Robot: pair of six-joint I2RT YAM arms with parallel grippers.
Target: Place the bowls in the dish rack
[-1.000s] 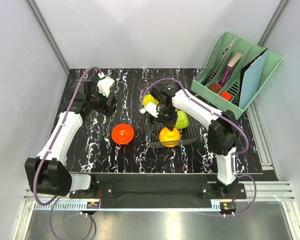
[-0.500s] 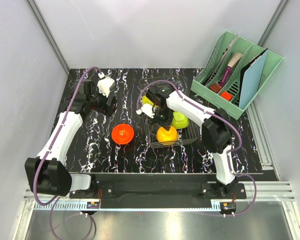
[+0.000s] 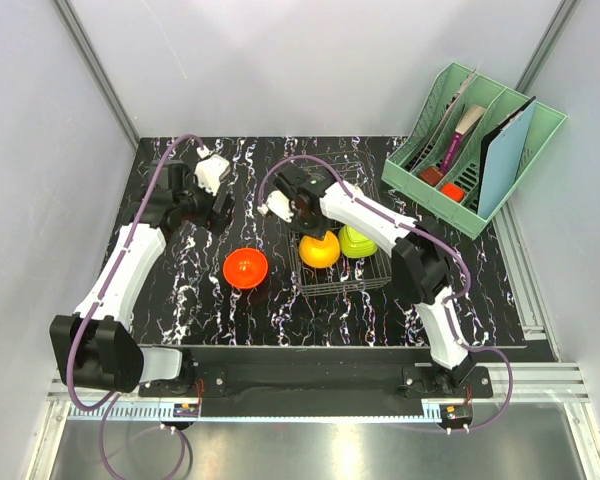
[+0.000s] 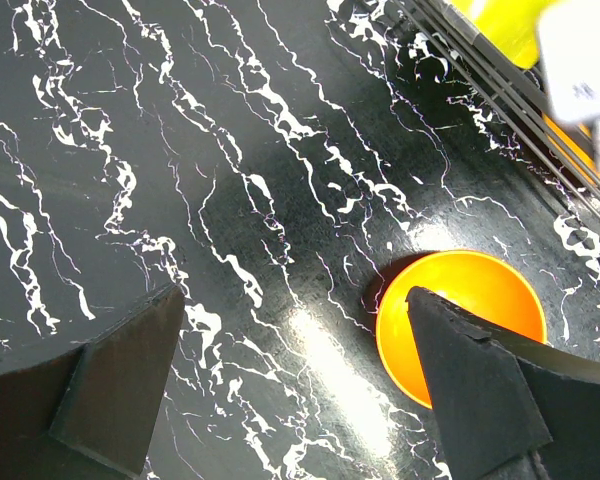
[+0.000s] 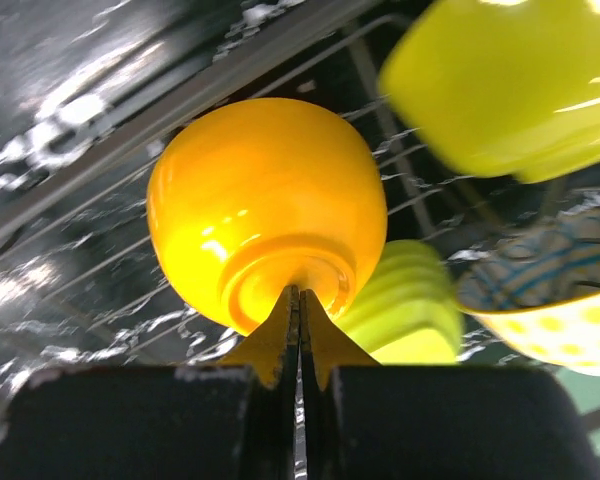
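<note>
The dish rack [image 3: 345, 275] is set just right of the middle of the surface [image 3: 180, 300]. Over it, a yellow bowl [image 5: 265, 200] is pinched by the closed right gripper [image 5: 298, 300]. The left gripper [image 4: 292, 300] is held wide open over bare surface, beside an orange bowl [image 4: 480, 290].

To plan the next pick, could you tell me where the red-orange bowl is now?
In the top view, the red-orange bowl sits on the table, just left of the dish rack, outside it.

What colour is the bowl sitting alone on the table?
Orange bowl; the top external view shows it best.
</note>
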